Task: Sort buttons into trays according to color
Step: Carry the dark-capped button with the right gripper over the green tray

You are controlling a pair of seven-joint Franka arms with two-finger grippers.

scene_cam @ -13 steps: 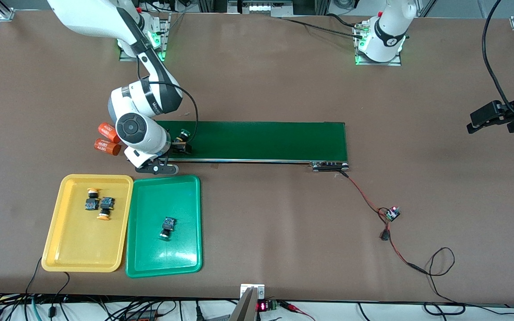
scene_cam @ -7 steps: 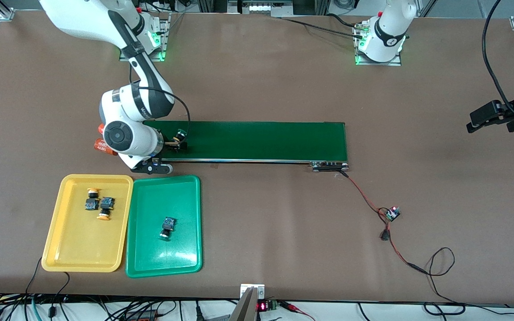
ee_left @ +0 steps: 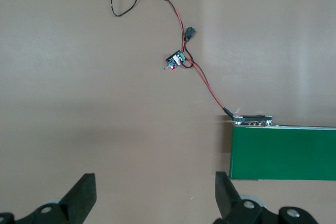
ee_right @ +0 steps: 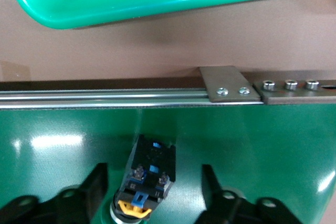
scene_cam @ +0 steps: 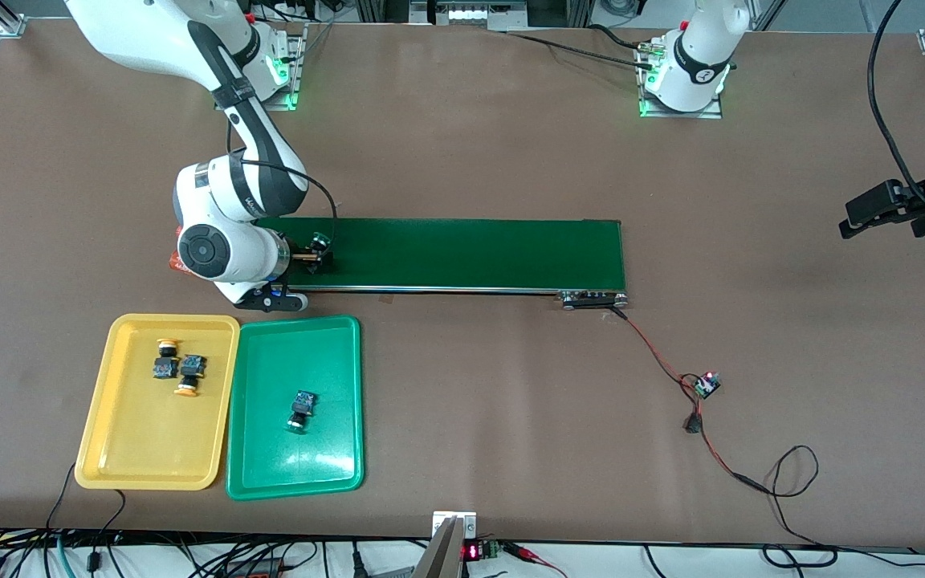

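Closing my right gripper [ee_right: 152, 182] around the last green button [ee_right: 149, 174] on the belt [scene_cam: 462, 253]; fingers apparently not yet touching. Next I'm carrying it toward the green tray [scene_cam: 250, 474] at six o'clock. My left gripper [ee_left: 152, 192] is waiting, wide open and empty.

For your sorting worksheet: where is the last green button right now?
The last green button lies on the conveyor belt at the right arm's end, between the right tool's fingers, farther from the front camera than the green tray.

Green button [scene_cam: 319, 241] on belt [scene_cam: 470, 253] (others trayed)

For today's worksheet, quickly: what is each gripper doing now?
Left gripper: open, empty, waiting.
Right gripper: open around the green button on the conveyor belt.
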